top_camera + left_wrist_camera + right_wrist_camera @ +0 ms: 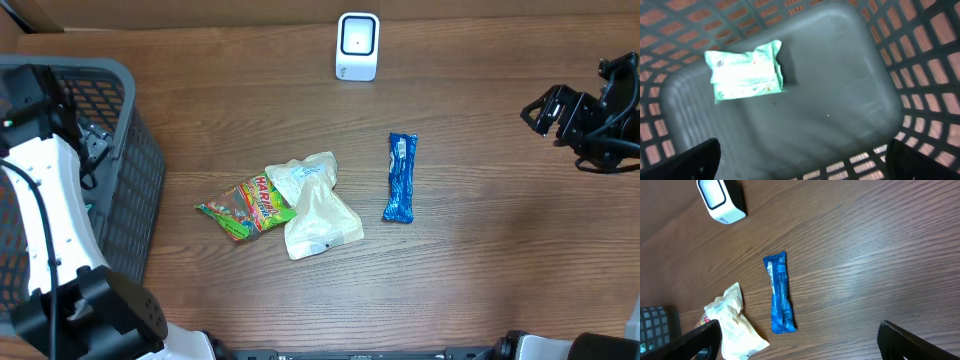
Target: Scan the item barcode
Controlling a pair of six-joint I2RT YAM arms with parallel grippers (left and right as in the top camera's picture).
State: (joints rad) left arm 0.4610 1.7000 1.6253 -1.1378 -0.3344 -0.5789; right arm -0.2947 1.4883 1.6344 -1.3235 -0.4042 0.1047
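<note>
From above, a white scanner (pixel 357 45) is standing at the far edge of the wooden surface (pixel 500 250). A blue packet (pixel 401 178) is lying flat near the middle, well apart from the scanner. To its left a cream bag (pixel 315 205) is resting partly over a colourful candy packet (pixel 246 207). A grey basket (pixel 120 100) is sitting at the left edge, and the white left arm (pixel 45 200) is reaching over it. The right hand (pixel 545 108) is hovering at the right edge, clear of the blue packet and holding nothing.

The left wrist camera is looking down into the basket (pixel 920 60). A pale green packet (pixel 746 71) is lying on its floor towards one corner. The left hand (pixel 805 165) is hanging above with its fingers (pixel 695 160) spread wide and pinching nothing.

In the right wrist view the blue packet (pixel 780 292) is lying lengthwise on the surface (pixel 865 255), with the scanner (pixel 720 200) well beyond it and the cream bag (pixel 735 322) just beside its lower end. The right hand (pixel 800 342) is hanging over bare wood, its fingers (pixel 920 342) spread wide and touching nothing.
</note>
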